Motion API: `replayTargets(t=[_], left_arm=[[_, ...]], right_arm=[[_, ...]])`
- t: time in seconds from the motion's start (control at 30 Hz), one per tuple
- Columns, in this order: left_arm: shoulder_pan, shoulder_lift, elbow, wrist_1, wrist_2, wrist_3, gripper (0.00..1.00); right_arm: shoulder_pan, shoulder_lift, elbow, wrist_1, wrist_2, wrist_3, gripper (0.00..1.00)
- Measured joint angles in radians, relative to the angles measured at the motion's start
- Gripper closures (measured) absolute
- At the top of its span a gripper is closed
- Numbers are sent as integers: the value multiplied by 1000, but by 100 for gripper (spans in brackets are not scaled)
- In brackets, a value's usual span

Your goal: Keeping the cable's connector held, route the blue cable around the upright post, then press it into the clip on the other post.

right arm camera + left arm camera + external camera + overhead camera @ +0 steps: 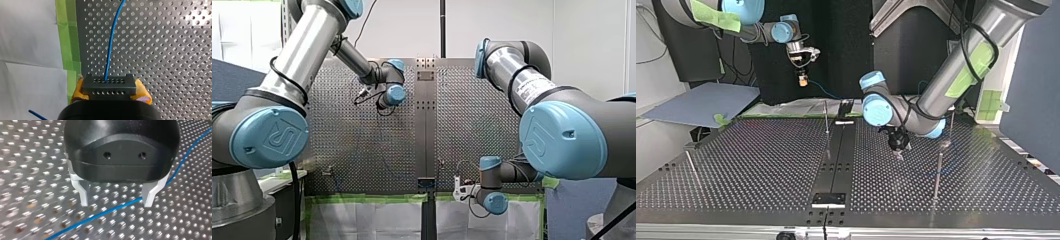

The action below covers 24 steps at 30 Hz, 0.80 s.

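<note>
1. The perforated desk [162, 62] is crossed by the blue cable [109, 50].
2. Its connector [109, 86] is clamped in the right jaws.
3. The left jaws are spread over the blue cable, judged limp, light, best pinched there.

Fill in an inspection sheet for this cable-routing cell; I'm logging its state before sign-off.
Surface: perforated table, metal, with a dark centre strip.
Job's things: dark connector held raised near the taped edge; thin upright posts standing on the table.
Clutter: nothing seen.
Grippers: right gripper shut on the connector, yellow pads; left gripper open, metal fingers just over the blue cable.
Cables: blue cable runs out of the connector and lies on the table under the left gripper.
Surroundings: green tape along the table edge, white sheets beyond it.
</note>
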Motion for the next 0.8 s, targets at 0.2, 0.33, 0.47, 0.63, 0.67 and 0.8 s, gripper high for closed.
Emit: replayTargets(t=[0.2, 0.33, 0.47, 0.63, 0.67, 0.8], left_arm=[[4, -53, 0, 4, -6, 0, 1], [8, -78, 0, 5, -13, -2, 1], [10, -85, 0, 6, -16, -8, 1], [12, -88, 0, 6, -14, -19, 1], [13, -90, 0, 5, -11, -25, 1], [14, -109, 0, -6, -3, -40, 1]], right_arm=[[0, 0, 0, 0, 0, 0, 100], [0, 0, 0, 0, 0, 0, 100], [0, 0, 0, 0, 0, 0, 100], [0, 0, 0, -3, -1, 1, 100], [0, 0, 0, -3, -1, 1, 100], [0, 0, 0, -4, -2, 3, 100]])
